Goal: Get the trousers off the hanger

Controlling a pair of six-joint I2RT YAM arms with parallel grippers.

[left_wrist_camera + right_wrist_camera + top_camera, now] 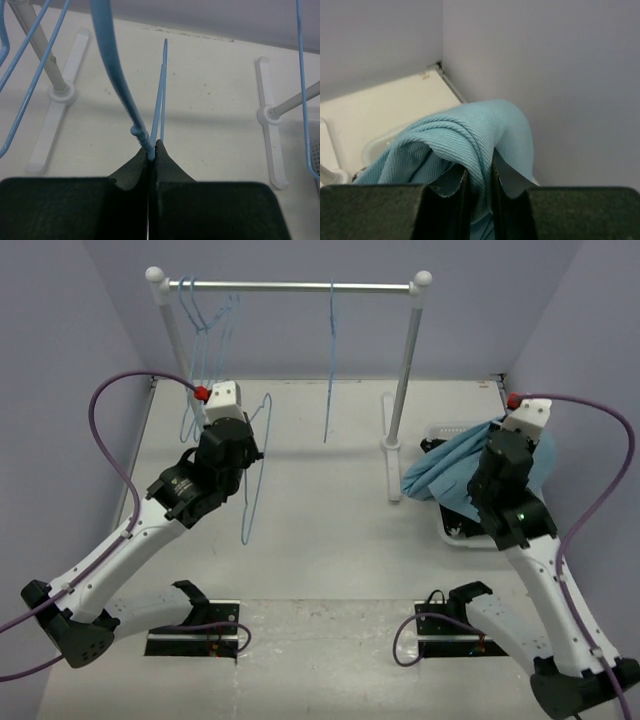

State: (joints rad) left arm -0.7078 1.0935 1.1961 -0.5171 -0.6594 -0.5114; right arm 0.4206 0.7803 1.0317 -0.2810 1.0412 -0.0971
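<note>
Pale-blue wire of the hanger [116, 75] is pinched between the left fingers [135, 165], which press together on it. This grip holds the hanger bare, away from the rail [300, 285] and above the worktop [330, 540]. Spare hangers [205, 330] hang on the rail. Further right, the right fingers [452, 182] pinch a fold of the trousers [470, 135], bunched over the white basket [462, 537]. Judgement: separation appears complete, and the grip positions the trousers for release into the basket.

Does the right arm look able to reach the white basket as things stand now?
Probably yes: the right gripper, shut on the trousers, hangs over the basket, with only the cloth itself between them.
</note>
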